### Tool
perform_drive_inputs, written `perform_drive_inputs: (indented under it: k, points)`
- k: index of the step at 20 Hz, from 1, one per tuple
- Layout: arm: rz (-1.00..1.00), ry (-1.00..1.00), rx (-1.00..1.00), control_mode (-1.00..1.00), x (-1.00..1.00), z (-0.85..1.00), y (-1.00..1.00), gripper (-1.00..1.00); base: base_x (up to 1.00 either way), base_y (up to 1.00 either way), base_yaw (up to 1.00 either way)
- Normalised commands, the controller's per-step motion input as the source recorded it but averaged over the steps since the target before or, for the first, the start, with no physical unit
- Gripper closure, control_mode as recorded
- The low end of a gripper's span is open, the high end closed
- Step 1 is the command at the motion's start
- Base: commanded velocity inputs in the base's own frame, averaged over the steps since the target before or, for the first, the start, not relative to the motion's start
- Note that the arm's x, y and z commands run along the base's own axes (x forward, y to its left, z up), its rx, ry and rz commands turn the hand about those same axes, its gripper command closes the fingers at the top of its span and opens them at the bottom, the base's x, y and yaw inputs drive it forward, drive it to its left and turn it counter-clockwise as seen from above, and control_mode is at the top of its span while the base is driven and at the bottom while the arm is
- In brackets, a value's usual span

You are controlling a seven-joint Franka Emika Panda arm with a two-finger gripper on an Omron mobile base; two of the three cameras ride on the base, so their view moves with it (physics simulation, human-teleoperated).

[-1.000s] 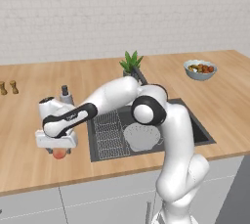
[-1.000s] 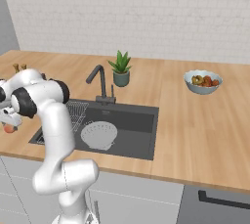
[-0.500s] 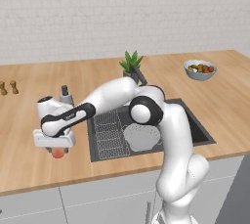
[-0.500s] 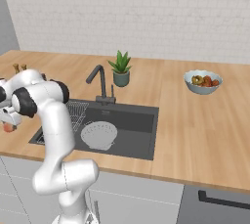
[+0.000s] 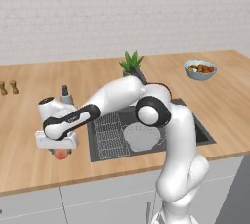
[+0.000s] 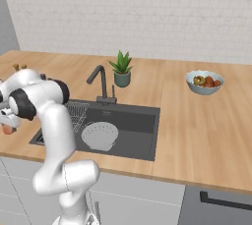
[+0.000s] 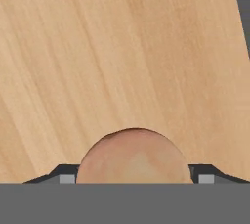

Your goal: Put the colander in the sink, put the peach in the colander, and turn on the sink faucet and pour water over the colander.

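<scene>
hand view, bottom centre: my gripper (image 7: 133,179) pinches the round orange-pink peach (image 7: 133,157) to carry it to the white perforated colander (image 5: 141,137).

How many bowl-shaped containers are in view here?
2. The white colander sits in the sink, beside the wire rack. The grey bowl of fruit stands on the counter to the right. More could be hidden behind the arm.

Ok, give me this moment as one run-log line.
colander: in sink | peach: above counter left of sink, between gripper jaws, closed on it | faucet: no water
</scene>
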Motion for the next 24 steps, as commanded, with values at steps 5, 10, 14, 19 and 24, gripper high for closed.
perform_drive_inputs:
  k: [5,10,14,19,24]
  points:
    - [0.0,-0.11,0.16,-1.0,-0.44,0.45,-0.59,1.0,0.0,0.0,0.0]
    - [0.05,-0.01,0.15,-1.0,-0.38,0.44,-0.74,1.0,0.0,0.0,0.0]
    - [0.13,0.0,0.08,-1.0,-0.23,0.4,-0.73,1.0,0.0,0.0,0.0]
    - [0.16,0.0,0.1,-1.0,-0.13,0.3,-0.8,1.0,0.0,0.0,0.0]
    - [0.18,0.0,0.03,-1.0,-0.07,0.22,-0.87,1.0,0.0,0.0,0.0]
